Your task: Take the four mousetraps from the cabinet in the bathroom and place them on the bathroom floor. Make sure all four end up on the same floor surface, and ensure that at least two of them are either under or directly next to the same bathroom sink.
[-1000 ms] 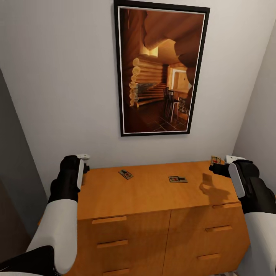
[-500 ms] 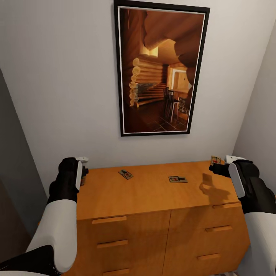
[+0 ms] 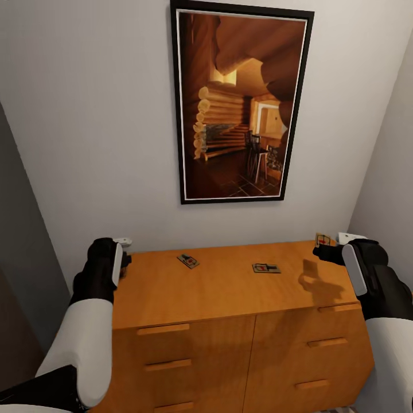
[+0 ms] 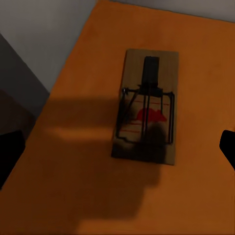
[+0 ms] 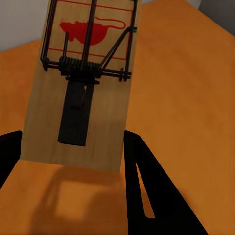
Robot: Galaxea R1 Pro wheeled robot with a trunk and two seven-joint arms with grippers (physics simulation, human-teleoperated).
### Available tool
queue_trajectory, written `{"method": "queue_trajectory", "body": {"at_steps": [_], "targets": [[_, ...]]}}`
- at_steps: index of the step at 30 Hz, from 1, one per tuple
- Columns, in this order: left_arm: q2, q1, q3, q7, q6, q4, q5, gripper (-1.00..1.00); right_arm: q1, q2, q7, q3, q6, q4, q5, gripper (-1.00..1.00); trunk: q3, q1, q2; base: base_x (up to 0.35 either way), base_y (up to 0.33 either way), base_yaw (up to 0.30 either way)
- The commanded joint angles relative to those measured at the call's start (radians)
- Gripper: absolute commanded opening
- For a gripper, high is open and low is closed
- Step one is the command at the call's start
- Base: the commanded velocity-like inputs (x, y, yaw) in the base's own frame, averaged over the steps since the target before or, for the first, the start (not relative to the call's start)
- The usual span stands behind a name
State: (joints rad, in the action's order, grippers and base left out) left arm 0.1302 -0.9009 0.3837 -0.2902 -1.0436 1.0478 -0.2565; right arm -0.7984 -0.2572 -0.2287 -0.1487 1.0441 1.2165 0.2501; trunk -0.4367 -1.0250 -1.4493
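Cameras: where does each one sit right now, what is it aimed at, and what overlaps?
Head view: high, looking down at the cabinet, two mousetraps on top; both forearms show.
Left wrist view: above a flat mousetrap; dark fingertips at the edges.
Right wrist view: along the right gripper, shut on a raised mousetrap.
Shared: head and right wrist views show that held mousetrap.

A furnished corner of a home interior: a tall black-framed picture of a log-cabin room (image 3: 241, 106) hangs on a plain pale-grey painted wall (image 3: 97, 132) above a waist-high orange-brown wooden chest of drawers with bar handles (image 3: 229, 338). Small tan wooden mousetraps with dark spring wire and red marks (image 3: 266, 268) lie on its smooth top.
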Motion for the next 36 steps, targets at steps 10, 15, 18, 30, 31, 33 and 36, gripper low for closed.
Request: {"method": "queue_trajectory", "body": {"at_steps": [10,15,18,30,31,33,36], "targets": [[-0.016,0.002,-0.021,-0.022,-0.003,-0.014,0.034,1.0,-0.001,0.005,-0.008,0.001,0.003,0.012,-0.008,-1.0,-0.001,0.0,-0.001,0.0,0.0,0.0],[-0.012,0.005,-0.015,-0.018,-0.002,-0.013,0.035,1.0,-0.001,0.005,-0.009,0.001,0.003,0.004,-0.007,-1.0,-0.001,0.0,-0.001,0.0,0.0,0.0],[-0.01,0.007,0.002,-0.017,-0.001,-0.012,0.017,1.0,-0.001,0.005,-0.01,0.001,0.003,0.009,-0.011,-1.0,-0.001,0.0,-0.001,0.0,0.0,0.0],[-0.009,0.008,0.025,-0.017,-0.003,-0.013,0.012,1.0,-0.001,0.004,-0.009,0.001,0.003,0.071,-0.014,-1.0,-0.001,0.0,-0.001,0.0,0.0,0.0],[-0.008,0.008,0.023,-0.017,-0.003,-0.014,0.012,1.0,-0.001,0.005,-0.009,0.001,0.003,0.072,-0.014,-1.0,-0.001,0.0,-0.001,0.0,0.0,0.0],[-0.007,0.008,0.02,-0.017,-0.003,-0.013,0.013,1.0,-0.001,0.005,-0.009,0.001,0.003,0.073,-0.015,-1.0,-0.001,0.0,-0.001,0.0,0.0,0.0],[-0.004,-0.003,0.016,-0.017,-0.003,-0.019,0.015,1.0,-0.001,0.005,-0.009,0.001,0.003,0.074,-0.015,-1.0,-0.001,0.0,-0.001,0.0,0.0,0.0]]}}
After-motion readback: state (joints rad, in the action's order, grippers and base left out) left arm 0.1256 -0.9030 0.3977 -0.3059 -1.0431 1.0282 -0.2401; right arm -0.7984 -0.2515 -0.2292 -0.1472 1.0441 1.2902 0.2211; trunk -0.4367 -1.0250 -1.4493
